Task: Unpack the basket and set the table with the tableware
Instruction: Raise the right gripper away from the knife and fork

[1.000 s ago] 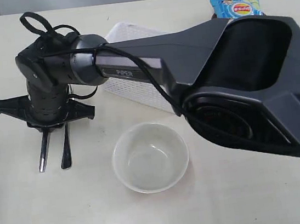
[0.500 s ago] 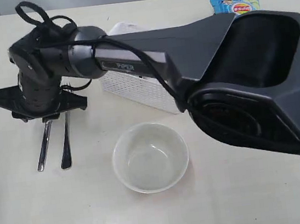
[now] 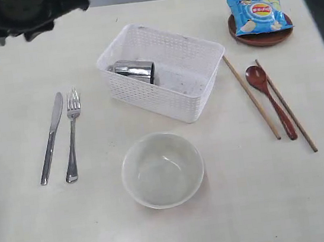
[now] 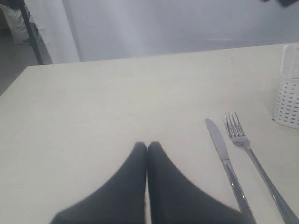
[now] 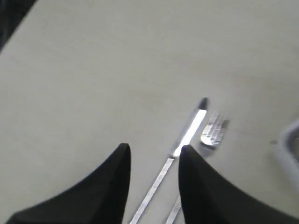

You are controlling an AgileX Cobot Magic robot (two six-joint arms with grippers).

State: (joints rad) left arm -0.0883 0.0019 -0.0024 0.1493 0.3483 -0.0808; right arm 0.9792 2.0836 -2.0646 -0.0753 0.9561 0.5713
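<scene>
My right gripper (image 5: 154, 149) hangs at the upper left of the exterior view, jaws apart and empty (left gripper (image 4: 147, 147) pinched together). The steel cup (image 3: 134, 71) lies on its side inside the basket (image 3: 166, 105), upper centre. I'd descend from above, clearing the rim.

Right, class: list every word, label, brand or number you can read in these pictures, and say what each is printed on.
Blue chip bag: a red and yellow brand mark with small print, too blurred to read.
Basket, steel cup, bowl, knife, fork: no text visible.
No readable text anywhere.
</scene>
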